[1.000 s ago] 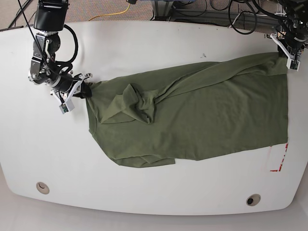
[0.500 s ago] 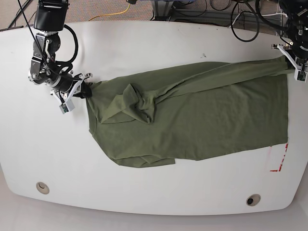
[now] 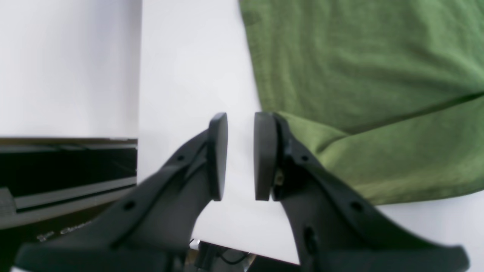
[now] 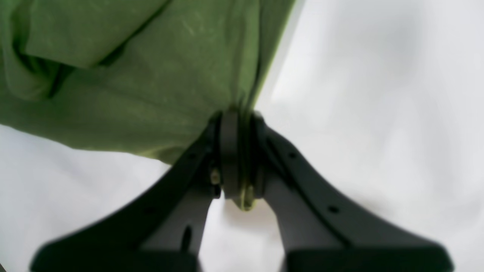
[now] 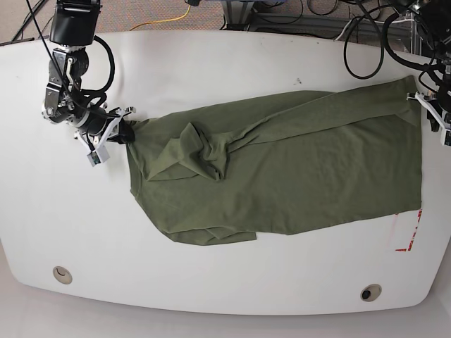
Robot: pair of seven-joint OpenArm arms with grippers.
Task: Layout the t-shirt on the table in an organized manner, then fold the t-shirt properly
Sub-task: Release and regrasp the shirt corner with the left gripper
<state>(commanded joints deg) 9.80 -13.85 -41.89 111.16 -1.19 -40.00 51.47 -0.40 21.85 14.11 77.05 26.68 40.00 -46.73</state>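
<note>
The olive-green t-shirt (image 5: 296, 169) lies spread across the white table (image 5: 211, 63), with a bunched knot of cloth (image 5: 204, 151) left of its middle. In the base view my right gripper (image 5: 121, 132) is shut on the shirt's left corner; in the right wrist view that gripper (image 4: 238, 151) pinches the green cloth (image 4: 151, 75). My left gripper (image 5: 431, 113) stands at the shirt's right edge. Seen from the left wrist, the left gripper (image 3: 241, 156) is open with bare table in the gap, and the t-shirt (image 3: 359, 83) lies just beside its right finger (image 3: 264, 155).
A red tape outline (image 5: 410, 232) shows at the shirt's lower right corner. Two round grommets (image 5: 62, 274) (image 5: 371, 291) sit near the table's front edge. Cables and frame parts (image 5: 366, 28) crowd the back, along the table's back edge.
My left gripper has let go of the shirt's far right corner and moved toward the front along the table's right edge. That corner now lies flat. The right gripper has stayed put.
</note>
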